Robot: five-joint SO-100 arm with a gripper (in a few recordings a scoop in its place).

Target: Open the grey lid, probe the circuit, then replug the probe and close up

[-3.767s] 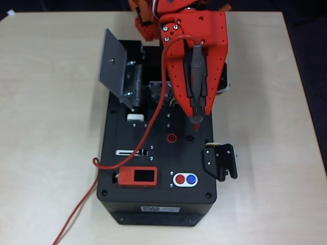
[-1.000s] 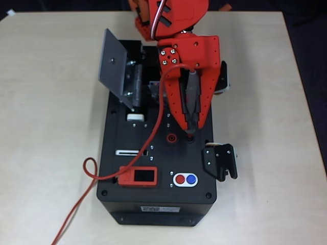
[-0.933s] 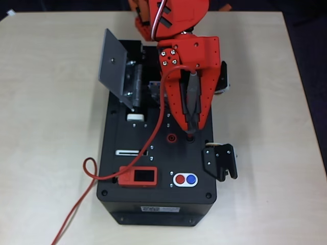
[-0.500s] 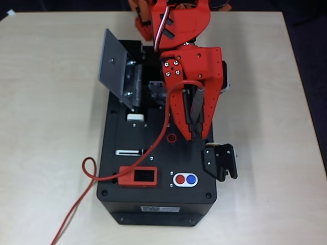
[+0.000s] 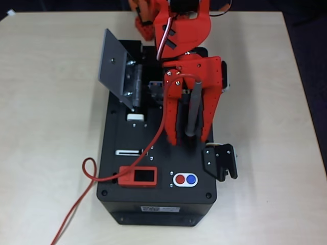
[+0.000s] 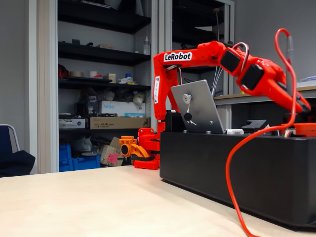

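The grey lid (image 5: 113,66) stands open, tilted up at the far left of the black box (image 5: 127,138); the fixed view shows it propped up too (image 6: 197,106). The circuit (image 5: 155,89) lies in the opening, partly hidden by the arm. My red gripper (image 5: 189,139) points down over the middle of the box top, open. The probe (image 5: 192,109) stands between the spread jaws, closer to the right finger, tip down at the box top. Its red cable (image 5: 153,140) arcs left, loops and runs off the table's front. In the fixed view the gripper (image 6: 302,104) is at the right edge.
On the box's near end sit a red module with a black screen (image 5: 137,176) and a red-and-blue button pair (image 5: 185,179). A black bracket (image 5: 220,161) hangs off the box's right side. The pale table (image 5: 46,127) surrounds the box. Shelves stand behind.
The gripper came down over the box top and tipped steeper, bringing the probe's tip down at the black socket. Its jaws, earlier tight on the probe, have spread. The cable formed a loop at left.
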